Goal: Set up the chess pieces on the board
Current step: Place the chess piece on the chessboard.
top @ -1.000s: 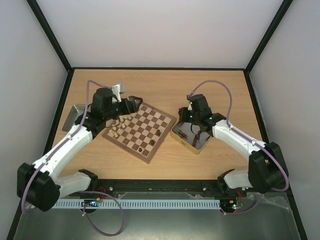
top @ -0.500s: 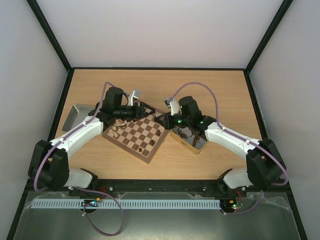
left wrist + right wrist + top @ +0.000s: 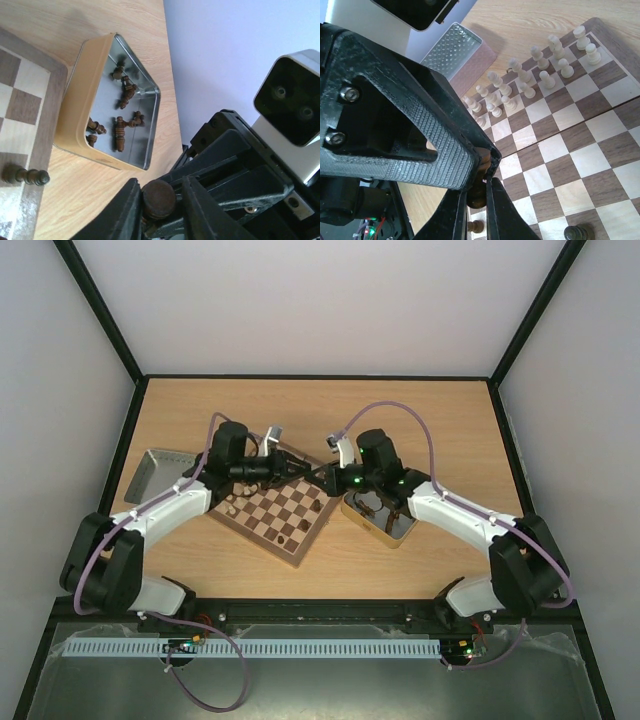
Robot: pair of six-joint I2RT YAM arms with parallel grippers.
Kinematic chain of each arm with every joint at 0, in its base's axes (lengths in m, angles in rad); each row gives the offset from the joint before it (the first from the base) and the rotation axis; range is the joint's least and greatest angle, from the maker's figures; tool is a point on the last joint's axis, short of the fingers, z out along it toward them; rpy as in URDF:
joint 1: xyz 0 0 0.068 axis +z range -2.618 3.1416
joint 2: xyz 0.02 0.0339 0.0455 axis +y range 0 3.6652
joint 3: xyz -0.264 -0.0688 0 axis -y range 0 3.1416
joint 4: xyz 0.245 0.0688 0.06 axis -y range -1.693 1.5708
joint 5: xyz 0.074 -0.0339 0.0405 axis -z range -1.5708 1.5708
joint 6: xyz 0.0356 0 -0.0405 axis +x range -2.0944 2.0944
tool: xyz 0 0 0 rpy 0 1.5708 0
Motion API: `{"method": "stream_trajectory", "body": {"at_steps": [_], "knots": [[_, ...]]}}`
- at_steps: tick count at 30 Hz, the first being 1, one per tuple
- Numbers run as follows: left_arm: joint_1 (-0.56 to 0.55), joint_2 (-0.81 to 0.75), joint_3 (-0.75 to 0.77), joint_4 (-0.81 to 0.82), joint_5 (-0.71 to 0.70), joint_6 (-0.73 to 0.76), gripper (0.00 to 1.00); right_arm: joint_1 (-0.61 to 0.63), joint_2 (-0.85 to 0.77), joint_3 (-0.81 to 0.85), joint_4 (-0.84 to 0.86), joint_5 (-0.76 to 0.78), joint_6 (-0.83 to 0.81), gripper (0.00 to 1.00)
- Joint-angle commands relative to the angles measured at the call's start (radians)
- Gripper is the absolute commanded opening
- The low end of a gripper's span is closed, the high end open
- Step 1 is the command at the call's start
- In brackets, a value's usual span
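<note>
Over the far corner of the board (image 3: 290,508) my two grippers meet tip to tip. The right gripper (image 3: 320,477) (image 3: 477,205) is shut on a dark chess piece (image 3: 478,196), pinching its lower part. My left gripper (image 3: 303,471) (image 3: 160,200) has closed round the same piece (image 3: 159,199); one finger presses the round end and the other stands a hair off. Pale pieces (image 3: 540,65) stand in two rows at the board's left side. Dark pieces (image 3: 120,132) lie loose in the metal tin (image 3: 372,523).
A grey tray (image 3: 150,472) lies left of the board near the table's edge. The tin (image 3: 75,110) sits close against the board's right corner. A few dark pieces (image 3: 283,538) stand on the board's near squares, one (image 3: 577,233) close under the right gripper.
The left arm swung right from the pale rows to the board's far corner. The right arm came left from the tin with the dark piece. The left jaws narrowed round that piece.
</note>
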Motion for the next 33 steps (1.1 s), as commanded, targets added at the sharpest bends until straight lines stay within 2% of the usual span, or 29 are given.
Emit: {"method": "stream_trajectory", "body": {"at_steps": [1, 6, 8, 10, 13, 17, 20, 23, 33], "knots": [[-0.006, 0.028, -0.06, 0.128, 0.037, -0.113, 0.21, 0.007, 0.013, 0.023, 0.062, -0.002, 0.015, 0.05], [-0.006, 0.022, -0.069, 0.136, 0.027, -0.124, 0.15, 0.007, 0.021, 0.016, 0.089, 0.008, 0.048, 0.08], [-0.006, 0.019, -0.069, 0.136, 0.016, -0.133, 0.14, 0.007, 0.013, 0.013, 0.099, 0.011, 0.069, 0.15], [-0.005, 0.014, -0.072, 0.145, 0.0, -0.162, 0.13, 0.007, -0.005, -0.009, 0.136, 0.017, 0.114, 0.28], [-0.003, 0.007, -0.082, 0.203, -0.028, -0.275, 0.13, 0.007, -0.053, -0.069, 0.245, 0.047, 0.222, 0.38], [-0.005, 0.01, -0.125, 0.416, -0.048, -0.515, 0.13, 0.007, -0.115, -0.184, 0.468, 0.12, 0.414, 0.47], [-0.005, 0.033, -0.135, 0.52, -0.046, -0.651, 0.13, 0.007, -0.128, -0.224, 0.574, 0.168, 0.511, 0.48], [-0.008, 0.048, -0.155, 0.608, -0.061, -0.78, 0.13, 0.007, -0.114, -0.217, 0.57, 0.183, 0.538, 0.48], [-0.032, 0.071, -0.206, 0.799, -0.108, -1.007, 0.12, 0.01, -0.08, -0.225, 0.605, 0.171, 0.583, 0.43]]}}
